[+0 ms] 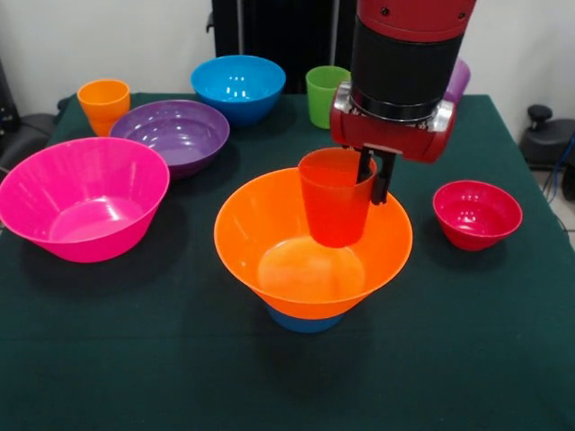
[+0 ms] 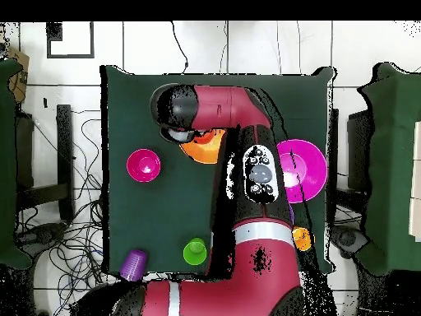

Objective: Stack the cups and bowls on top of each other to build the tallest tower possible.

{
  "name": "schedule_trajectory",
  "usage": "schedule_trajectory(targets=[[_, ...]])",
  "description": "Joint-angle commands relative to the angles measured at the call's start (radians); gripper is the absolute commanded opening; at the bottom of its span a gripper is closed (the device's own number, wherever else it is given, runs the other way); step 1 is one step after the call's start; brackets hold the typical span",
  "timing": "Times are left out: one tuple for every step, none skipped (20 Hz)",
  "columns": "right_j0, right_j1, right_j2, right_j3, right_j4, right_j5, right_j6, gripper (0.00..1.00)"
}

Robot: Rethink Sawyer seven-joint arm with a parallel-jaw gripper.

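My gripper (image 1: 375,180) is shut on the right rim of the red-orange cup (image 1: 332,205), one finger inside and one outside. It holds the cup upright inside the large orange bowl (image 1: 260,233), with the cup's base just above the bowl's floor. The orange bowl sits on the small light-blue bowl (image 1: 304,321), which shows only as a sliver beneath it. In the overhead view the arm hides the cup and most of the orange bowl (image 2: 201,148).
The large pink bowl (image 1: 81,197), purple bowl (image 1: 175,133), blue bowl (image 1: 238,85) and yellow-orange cup (image 1: 103,103) stand at left and back. The green cup (image 1: 325,94) and purple cup (image 1: 458,79) are behind the arm. The small red bowl (image 1: 476,214) is at right.
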State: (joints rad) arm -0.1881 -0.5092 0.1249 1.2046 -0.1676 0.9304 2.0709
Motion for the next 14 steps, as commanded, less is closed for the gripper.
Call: schedule_trajectory(targets=[[-0.028, 0.023, 0.114, -0.029, -0.101, 0.079, -0.32, 0.0], [-0.032, 0.026, 0.119, -0.031, -0.106, 0.076, -0.324, 0.0], [-0.037, 0.03, 0.123, -0.034, -0.115, 0.072, -0.332, 0.0], [-0.041, 0.031, 0.128, -0.032, -0.12, 0.071, -0.334, 0.0], [-0.045, 0.03, 0.131, -0.023, -0.125, 0.068, -0.335, 0.0], [-0.047, 0.026, 0.133, -0.013, -0.129, 0.06, -0.329, 0.0], [-0.048, 0.023, 0.135, -0.003, -0.133, 0.053, -0.322, 0.0], [-0.05, 0.02, 0.136, 0.003, -0.136, 0.05, -0.318, 0.0], [-0.053, 0.014, 0.138, 0.014, -0.141, 0.045, -0.319, 0.0], [-0.056, 0.014, 0.141, 0.015, -0.145, 0.044, -0.32, 0.0], [-0.057, 0.016, 0.144, 0.008, -0.15, 0.048, -0.324, 0.0], [-0.059, 0.016, 0.146, 0.007, -0.153, 0.05, -0.324, 0.0], [-0.06, 0.015, 0.151, 0.009, -0.156, 0.052, -0.323, 0.0], [-0.061, 0.013, 0.153, 0.012, -0.159, 0.05, -0.32, 0.0]])
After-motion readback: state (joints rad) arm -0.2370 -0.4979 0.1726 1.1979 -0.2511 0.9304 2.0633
